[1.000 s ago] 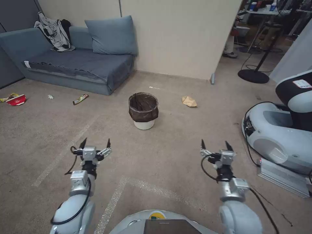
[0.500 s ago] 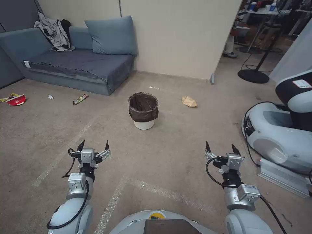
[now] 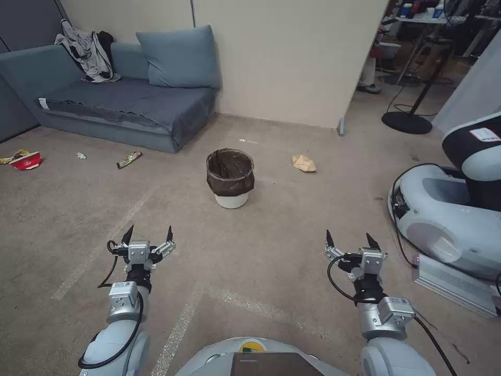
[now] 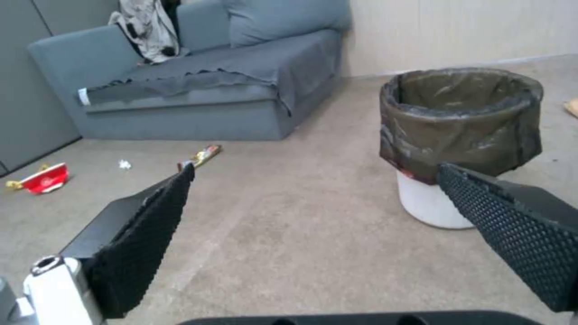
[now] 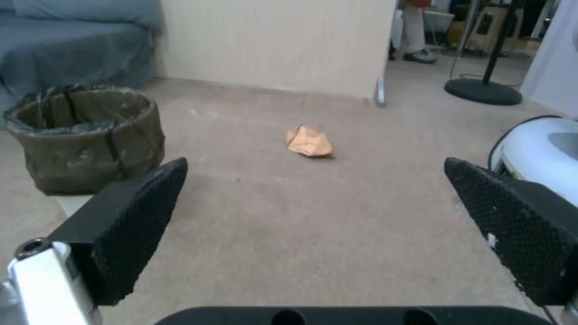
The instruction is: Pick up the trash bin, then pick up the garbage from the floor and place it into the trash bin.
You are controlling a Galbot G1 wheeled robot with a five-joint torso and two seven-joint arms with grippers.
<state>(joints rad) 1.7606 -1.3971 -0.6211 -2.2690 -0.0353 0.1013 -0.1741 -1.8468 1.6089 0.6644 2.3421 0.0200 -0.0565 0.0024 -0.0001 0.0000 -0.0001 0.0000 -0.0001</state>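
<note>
Standing: trash bin [image 3: 230, 178] upright on the carpet [image 3: 271, 261], ahead of the robot and between its two arms, well apart from both hands.
Bin detail: white body, dark bag folded over the rim; the left wrist view [image 4: 460, 131] shows it open-topped, and the right wrist view [image 5: 84, 135] shows it too.
Left hand [image 3: 147, 234]: raised above the floor on the robot's left, released, black fingers [image 4: 144, 234] spread wide, grasping nothing.
Right hand [image 3: 348, 240]: raised above the floor on the robot's right, released, fingers [image 5: 135, 216] spread wide, grasping nothing.
Garbage, right side: crumpled tan paper bag [image 3: 304, 163] on the carpet beyond the bin's right, apart from it; seen ahead of the right hand in its wrist view [image 5: 309, 141].
Garbage, left side: red-green wrapper [image 3: 129, 159] near the sofa's front edge; small white wad [image 3: 81, 155] further left; red-and-white carton [image 3: 26, 160] with a yellow wrapper [image 3: 13, 155] just beside it at the far left.
Sofa [image 3: 120, 102]: blue-grey, against the wall behind the bin, with a cushion [image 3: 180, 57] and grey clothes [image 3: 86, 52] on its back.
Other equipment: a second white robot base [image 3: 449, 219] on the floor at the right.
</note>
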